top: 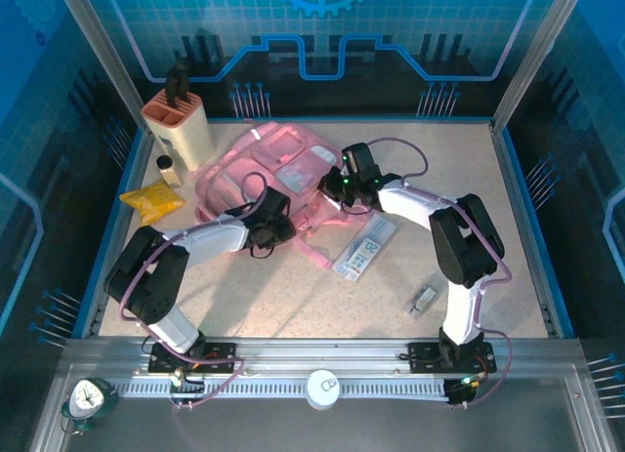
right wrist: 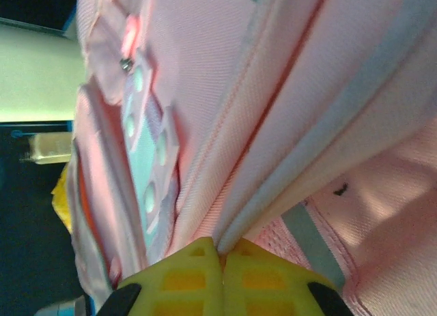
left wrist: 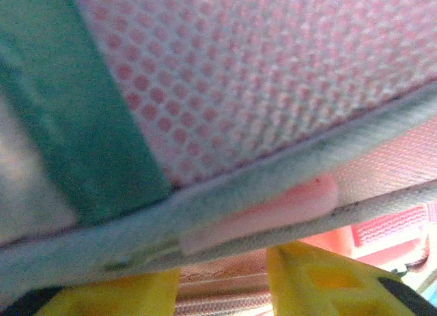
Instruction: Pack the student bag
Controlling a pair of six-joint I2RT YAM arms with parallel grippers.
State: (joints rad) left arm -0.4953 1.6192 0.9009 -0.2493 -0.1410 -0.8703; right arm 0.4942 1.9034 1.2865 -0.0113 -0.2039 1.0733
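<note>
Speckled table within blue walls carries the student bag at rear left-centre. On its seam the right end effector is pinched closed; the left end effector stands partly parted below the bag's trim, seemingly gripping nothing. Print on the flat packet is unreadable.

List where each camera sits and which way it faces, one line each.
Top external: above and behind the bases, looking down on the table; left arm and right arm reach the student bag.
Left wrist: on the left arm, against the bag's mesh; left pincer open.
Right wrist: on the right arm, along bag seams; right pincer shut on its edge.
Shared: every view shows the bag.
</note>
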